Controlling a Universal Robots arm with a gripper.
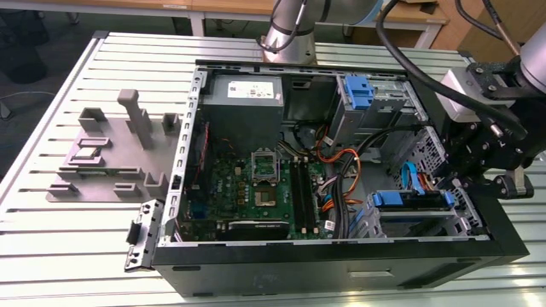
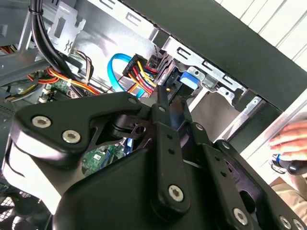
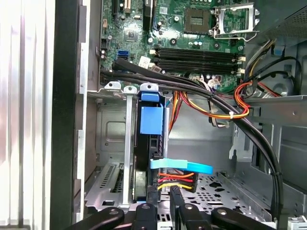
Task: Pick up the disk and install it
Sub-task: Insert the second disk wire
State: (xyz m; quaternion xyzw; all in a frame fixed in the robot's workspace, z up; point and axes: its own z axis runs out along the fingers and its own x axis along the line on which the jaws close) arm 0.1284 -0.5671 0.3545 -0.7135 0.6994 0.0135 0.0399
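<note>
Standing edge-up in its bay, the disk sits just ahead of the claw, whose fingers look nearly closed and empty.

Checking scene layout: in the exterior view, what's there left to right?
Grey fixture plate → motherboard → orange cables → the disk in its bay → gripper.

Arm rises at 12 o'clock in the exterior view. Black gripper hangs at 3 o'clock, wrist angled downward. In the first wrist view, fingertips stand close together, near-parallel.
</note>
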